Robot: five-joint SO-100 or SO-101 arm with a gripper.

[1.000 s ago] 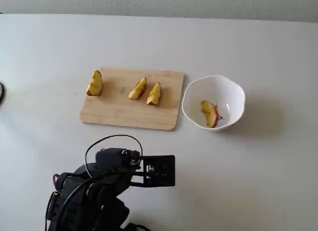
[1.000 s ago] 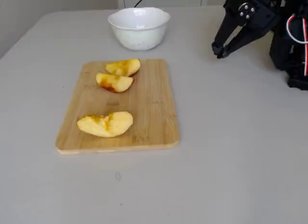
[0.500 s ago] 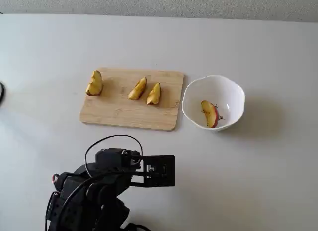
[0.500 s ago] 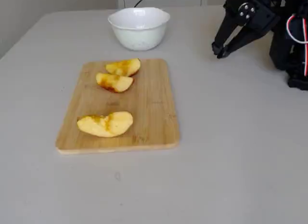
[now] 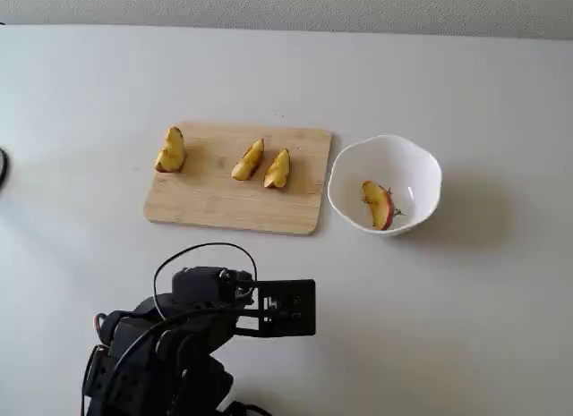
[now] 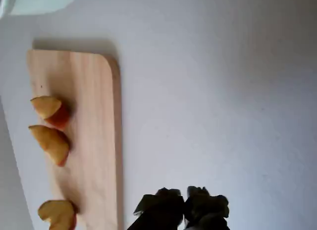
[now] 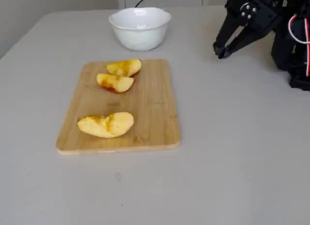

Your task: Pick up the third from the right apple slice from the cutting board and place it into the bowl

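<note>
- In a fixed view from above, the chunky slice (image 5: 170, 149) sits alone at the far left end of the cutting board (image 5: 215, 201), near the board's back edge.
- Further right on the board, two narrower slices lie close together but apart: the middle slice (image 5: 248, 160) and the right slice (image 5: 277, 168), both tilted the same way.
- Just beside the board's right edge, not clearly touching it, stands the bowl (image 5: 421, 170) on the grey table (image 5: 501, 300).
- Inside the bowl lies the apple slice (image 5: 378, 205), pale flesh with red skin along its curved edge, next to the thin scribble mark on the bottom.
- The arm (image 5: 170, 344) is folded low at the bottom left of this view, well apart from board and bowl.
- In a fixed view from the side, the gripper (image 7: 221, 51) hangs above bare table at the right of the board, its tips together and nothing between them.
- The wrist view shows the same dark tips (image 6: 184, 203) closed at the bottom edge, over bare table beside the board, with three slices lined along the board's left side.
</note>
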